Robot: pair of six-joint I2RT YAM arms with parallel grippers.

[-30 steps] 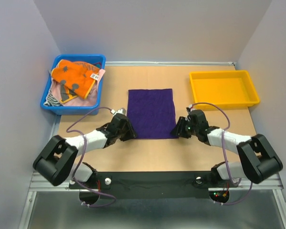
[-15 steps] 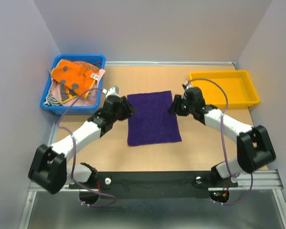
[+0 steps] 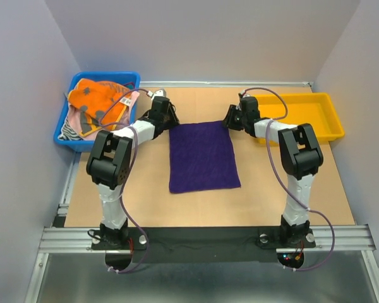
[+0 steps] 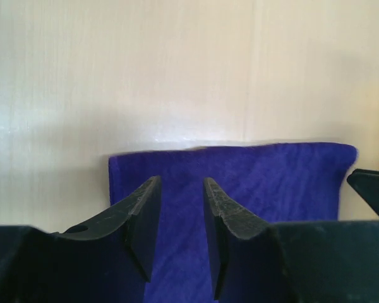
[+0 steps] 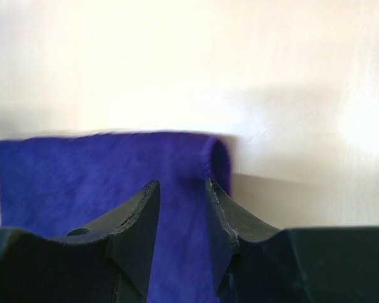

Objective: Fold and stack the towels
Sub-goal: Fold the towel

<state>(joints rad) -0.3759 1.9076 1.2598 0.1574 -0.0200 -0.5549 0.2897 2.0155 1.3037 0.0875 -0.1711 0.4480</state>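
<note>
The dark purple towel (image 3: 202,156) lies flat on the table in the top view. My left gripper (image 3: 168,120) is at its far left corner and my right gripper (image 3: 230,120) at its far right corner. In the left wrist view the left gripper (image 4: 180,183) stands part open over the flat purple towel (image 4: 252,170), just short of its far edge, pinching nothing. The right gripper (image 5: 182,184) is also part open above the purple towel (image 5: 82,170), whose far right corner curls up a little. The grey-and-orange towel (image 3: 98,101) and the pale pink towel (image 3: 115,131) lie in the blue bin (image 3: 123,78).
The blue bin stands at the far left of the table. A yellow tray (image 3: 297,117) sits at the far right, right behind my right gripper. Grey walls close in the sides and back. Both arms stretch along the towel's two long sides.
Both grippers moved from the purple towel's near corners up along its sides to its far corners. The towel now lies slightly nearer the arm bases.
</note>
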